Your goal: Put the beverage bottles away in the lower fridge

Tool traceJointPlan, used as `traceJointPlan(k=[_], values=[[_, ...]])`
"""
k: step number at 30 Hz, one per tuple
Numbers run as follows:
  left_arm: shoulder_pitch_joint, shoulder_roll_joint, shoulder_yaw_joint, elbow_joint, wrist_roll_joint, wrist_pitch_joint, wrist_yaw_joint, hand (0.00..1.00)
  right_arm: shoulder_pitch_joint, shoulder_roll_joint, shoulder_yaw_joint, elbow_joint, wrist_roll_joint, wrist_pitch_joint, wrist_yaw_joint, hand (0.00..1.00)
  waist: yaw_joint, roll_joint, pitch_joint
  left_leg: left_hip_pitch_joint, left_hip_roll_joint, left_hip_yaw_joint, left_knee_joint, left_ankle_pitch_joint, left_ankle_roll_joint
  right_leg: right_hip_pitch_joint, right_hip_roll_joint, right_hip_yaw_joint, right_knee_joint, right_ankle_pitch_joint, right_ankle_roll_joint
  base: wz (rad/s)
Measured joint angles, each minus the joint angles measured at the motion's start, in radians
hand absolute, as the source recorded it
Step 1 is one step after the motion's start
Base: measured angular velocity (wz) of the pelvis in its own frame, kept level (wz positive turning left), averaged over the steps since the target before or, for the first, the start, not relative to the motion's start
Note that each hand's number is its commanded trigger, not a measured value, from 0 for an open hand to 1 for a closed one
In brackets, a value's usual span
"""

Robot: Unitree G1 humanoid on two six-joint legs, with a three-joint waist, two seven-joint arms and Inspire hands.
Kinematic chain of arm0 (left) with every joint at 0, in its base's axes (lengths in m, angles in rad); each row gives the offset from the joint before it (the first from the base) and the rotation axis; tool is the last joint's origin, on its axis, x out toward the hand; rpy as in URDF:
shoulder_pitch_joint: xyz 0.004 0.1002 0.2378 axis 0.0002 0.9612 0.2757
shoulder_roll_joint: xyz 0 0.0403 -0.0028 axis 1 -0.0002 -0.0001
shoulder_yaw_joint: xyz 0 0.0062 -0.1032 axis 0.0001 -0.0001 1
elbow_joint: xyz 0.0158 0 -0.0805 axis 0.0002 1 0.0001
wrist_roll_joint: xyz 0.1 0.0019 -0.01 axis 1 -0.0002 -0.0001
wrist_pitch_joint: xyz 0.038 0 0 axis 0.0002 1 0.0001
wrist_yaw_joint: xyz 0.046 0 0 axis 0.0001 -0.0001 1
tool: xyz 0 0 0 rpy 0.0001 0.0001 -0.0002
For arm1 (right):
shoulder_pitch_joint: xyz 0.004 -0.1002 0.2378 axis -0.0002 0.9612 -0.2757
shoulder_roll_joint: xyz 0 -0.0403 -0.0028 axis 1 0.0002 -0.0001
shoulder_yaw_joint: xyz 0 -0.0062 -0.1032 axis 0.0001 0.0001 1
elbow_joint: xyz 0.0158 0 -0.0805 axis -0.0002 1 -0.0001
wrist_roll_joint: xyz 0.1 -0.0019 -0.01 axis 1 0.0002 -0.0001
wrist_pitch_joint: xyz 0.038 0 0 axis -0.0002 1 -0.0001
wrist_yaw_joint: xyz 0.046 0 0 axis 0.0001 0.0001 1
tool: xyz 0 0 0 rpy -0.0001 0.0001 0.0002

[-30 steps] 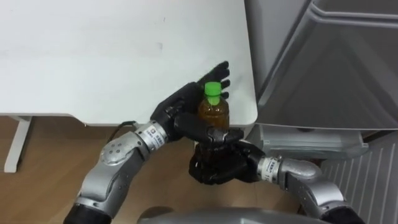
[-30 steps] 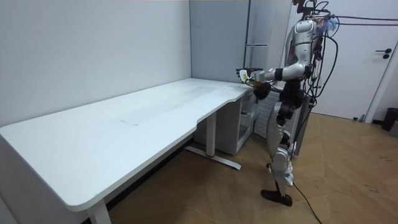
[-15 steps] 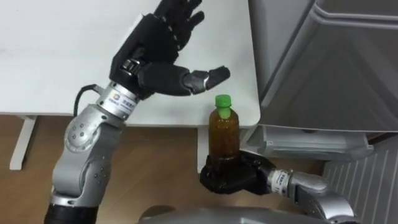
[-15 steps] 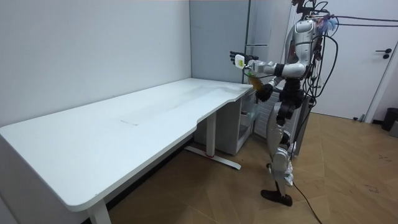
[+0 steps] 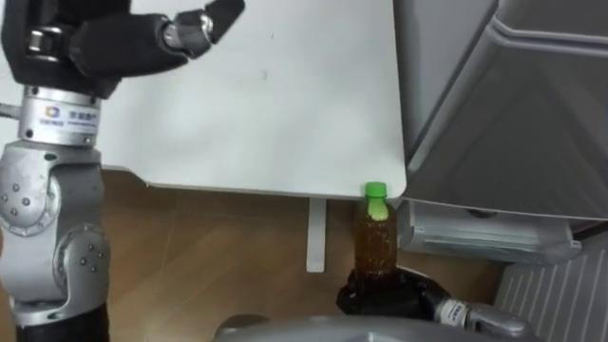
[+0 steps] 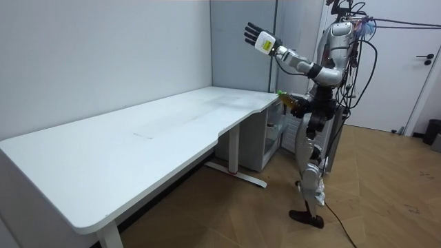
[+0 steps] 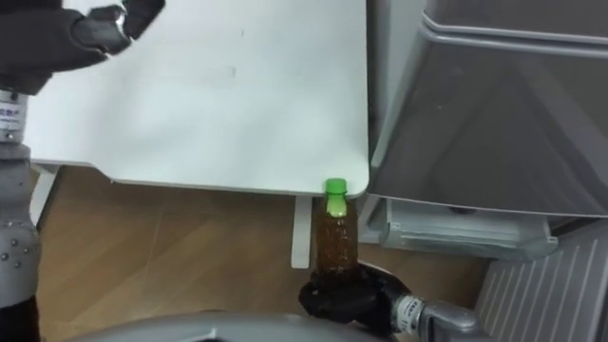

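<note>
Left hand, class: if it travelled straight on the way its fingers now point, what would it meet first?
Nothing close by. The left hand is held high and open, pointing up and away above the white table. It would probably first meet the grey wall behind, though depth is unclear.

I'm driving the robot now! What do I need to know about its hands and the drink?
Left hand: open, raised high above the white table, holding nothing.
Right hand: shut round the bottom of the green-capped bottle, which is tilted toward the table just off the table's corner, beside the grey fridge.
Done: the bottle is off the table and in hand.
Left: get it into the lower fridge.
</note>
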Motion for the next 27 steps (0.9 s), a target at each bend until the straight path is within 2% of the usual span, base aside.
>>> traceJointPlan(k=[4, 8, 11, 13, 15, 17, 19, 20, 21, 24, 27], values=[[0.0, 0.0, 0.139, 0.0, -0.001, -0.03, 0.138, 0.0, 0.003, 0.009, -0.033, 0.037, 0.006, -0.016, 0.001, 1.0, 0.019, 0.001, -0.0009, 0.014, 0.0, 0.003, -0.003, 0.0, -0.001, 0.009, 0.001, 0.007, -0.002, -0.002, 0.0, -0.02], [0.004, -0.007, 0.225, 0.016, 0.002, -0.05, 0.256, 0.0, 0.011, 0.017, -0.053, 0.05, 0.008, -0.029, -0.003, 1.0, 0.031, 0.0, -0.0026, 0.025, -0.001, 0.001, -0.001, 0.001, -0.001, 0.024, 0.001, 0.005, -0.004, -0.001, -0.001, 0.02], [0.017, -0.017, 0.279, 0.074, 0.011, -0.075, 0.352, 0.0, 0.023, 0.025, -0.075, 0.061, 0.01, -0.035, -0.015, 1.0, 0.037, 0.005, -0.0067, 0.038, -0.001, 0.0, -0.002, 0.001, -0.001, 0.04, 0.001, 0.004, -0.013, -0.001, -0.001, 0.0], [0.052, -0.019, 0.31, 0.148, 0.002, -0.077, 0.419, 0.0, 0.036, 0.029, -0.099, 0.073, 0.063, -0.037, -0.027, 1.0, 0.041, 0.012, -0.011, 0.046, -0.001, -0.001, -0.008, 0.001, -0.001, 0.048, 0.001, 0.005, -0.018, 0.0, 0.0, 0.0], [0.076, -0.019, 0.327, 0.201, 0.0, -0.077, 0.47, 0.0, 0.047, 0.036, -0.134, 0.087, 0.138, -0.026, -0.05, 1.0, 0.041, 0.015, -0.0135, 0.047, -0.001, -0.003, -0.009, 0.001, -0.001, 0.051, 0.002, 0.003, -0.018, 0.0, 0.0, 0.03], [0.103, -0.019, 0.33, 0.264, -0.001, -0.085, 0.499, 0.0, 0.046, 0.038, -0.18, 0.139, 0.206, -0.014, -0.087, 1.0, 0.041, 0.009, -0.0194, 0.051, -0.002, -0.006, -0.011, 0.001, -0.001, 0.057, 0.001, -0.001, -0.018, 0.001, 0.0, 0.05], [0.156, -0.019, 0.321, 0.399, -0.003, -0.088, 0.533, 0.0, 0.05, 0.035, -0.233, 0.197, 0.271, -0.017, -0.116, 1.0, 0.039, 0.018, -0.0235, 0.06, -0.002, -0.003, -0.009, 0.001, -0.001, 0.058, 0.0, -0.001, -0.019, 0.001, -0.001, 0.0], [0.164, -0.019, 0.318, 0.431, -0.01, -0.083, 0.543, 0.0, 0.052, 0.035, -0.246, 0.206, 0.285, -0.012, -0.128, 1.0, 0.039, 0.02, -0.0245, 0.06, -0.002, -0.003, -0.009, 0.001, -0.001, 0.058, 0.0, -0.001, -0.019, 0.001, -0.001, 0.0], [0.175, -0.022, 0.315, 0.476, -0.025, -0.072, 0.565, 0.0, 0.052, 0.027, -0.265, 0.236, 0.301, 0.004, -0.158, 1.0, 0.037, 0.016, -0.0238, 0.06, -0.002, -0.004, -0.01, 0.001, -0.001, 0.058, 0.0, -0.002, -0.019, 0.0, -0.001, 0.0], [0.203, -0.022, 0.312, 0.602, -0.052, -0.071, 0.597, 0.0, 0.056, 0.004, -0.305, 0.308, 0.345, 0.041, -0.218, 1.0, 0.034, 0.014, -0.0224, 0.066, -0.002, -0.001, -0.023, 0.001, -0.001, 0.067, 0.0, -0.001, -0.019, 0.0, 0.0, -0.02], [0.211, -0.023, 0.274, 0.76, -0.055, -0.069, 0.613, 0.0, 0.053, -0.001, -0.339, 0.371, 0.399, 0.046, -0.276, 1.0, 0.025, 0.014, -0.02, 0.082, -0.002, -0.004, -0.024, 0.0, -0.001, 0.077, 0.001, -0.003, -0.029, 0.0, 0.0, 0.02]])
